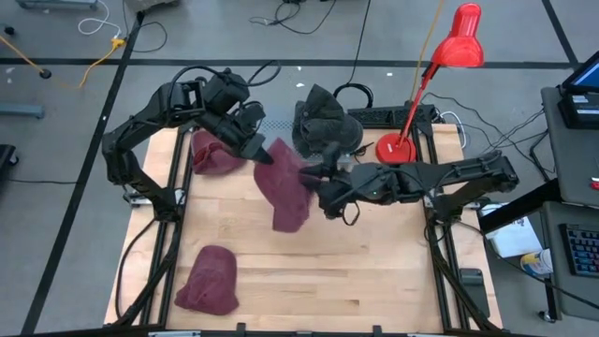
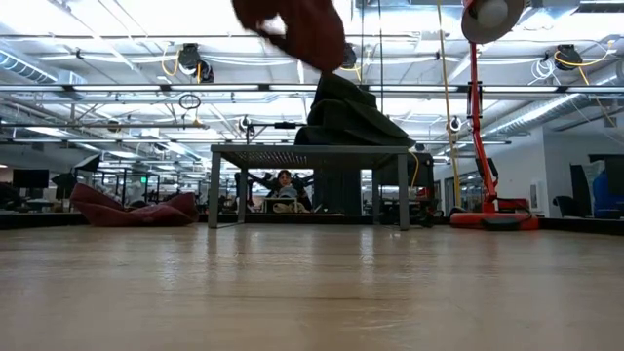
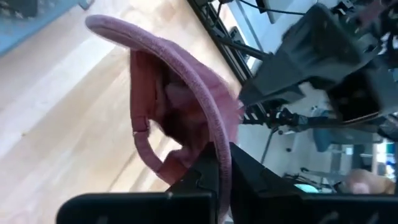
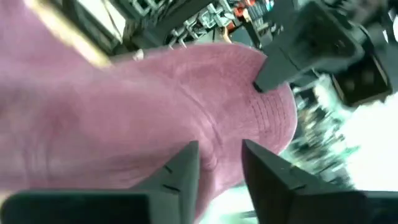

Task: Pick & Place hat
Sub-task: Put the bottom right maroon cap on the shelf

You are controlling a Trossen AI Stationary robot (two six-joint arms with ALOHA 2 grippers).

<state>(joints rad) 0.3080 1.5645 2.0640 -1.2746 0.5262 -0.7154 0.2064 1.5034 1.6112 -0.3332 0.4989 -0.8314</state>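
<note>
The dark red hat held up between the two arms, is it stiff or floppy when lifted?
Probably floppy: the hat droops below the left gripper, which is shut on its brim. Likely light, since a pinch on the edge carries it. The right gripper, jaws parted, is beside it.

The high view looks straight down on the whole wooden table [image 1: 309,271] and both arms. The low view sits at table-top height and faces level across the boards into the room behind. Each wrist view looks forward past its own fingers, very near to the maroon hat [image 3: 180,106]. All four views share this hat; the high and low views also share the red lamp [image 1: 456,42].
</note>
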